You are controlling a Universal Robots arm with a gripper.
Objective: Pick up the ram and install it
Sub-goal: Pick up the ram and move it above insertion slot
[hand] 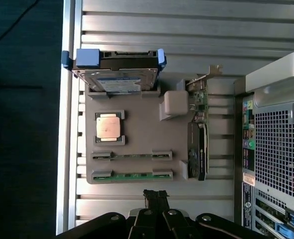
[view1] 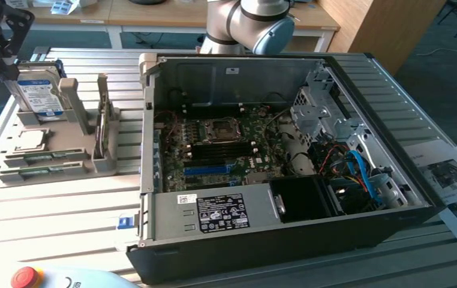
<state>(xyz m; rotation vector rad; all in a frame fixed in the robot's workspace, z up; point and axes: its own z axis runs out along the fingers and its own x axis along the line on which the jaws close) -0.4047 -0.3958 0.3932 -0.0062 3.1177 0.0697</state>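
Black hand (hand: 155, 195) hangs closed over the tray (hand: 142, 130) holding the ram (hand: 132, 175).

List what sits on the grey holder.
On the grey holder: an upright hard drive, a processor chip, a ram stick, a second ram stick and an expansion card. The holder's surface under them is covered.

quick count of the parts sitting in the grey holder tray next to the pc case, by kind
boxy silver-and-blue hard drive: 1
square metal-topped processor chip: 1
long thin green ram sticks: 2
green-and-black expansion card standing on edge: 1
total: 5
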